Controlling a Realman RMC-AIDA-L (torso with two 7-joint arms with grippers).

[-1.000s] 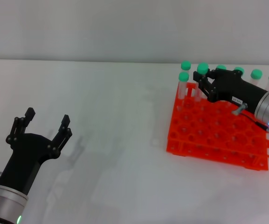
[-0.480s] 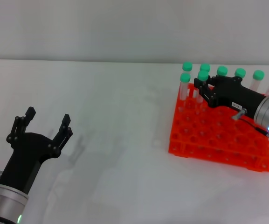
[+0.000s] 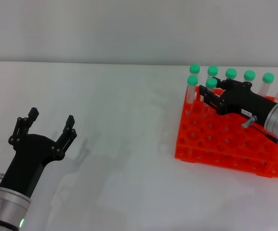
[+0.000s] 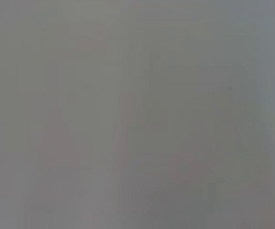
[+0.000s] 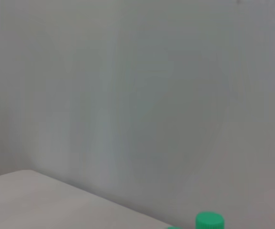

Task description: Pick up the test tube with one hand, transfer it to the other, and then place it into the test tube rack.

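Reaching across the top of the orange rack (image 3: 225,144), the right gripper (image 3: 207,96) has its black fingers narrowed around a green-capped test tube (image 3: 211,83), which stands upright in a hole of the second row near the rack's left end. Just beside it on the left another capped tube (image 3: 192,86) stands in the same row, and behind them a line of green-capped tubes (image 3: 249,75) fills the back row. The rack sits on the white table (image 3: 119,120), on the right side. Well apart from it, at the near left, the left gripper (image 3: 51,122) hangs above the table with its two fingers spread wide, holding nothing. One green cap (image 5: 209,221) shows in the right wrist view.
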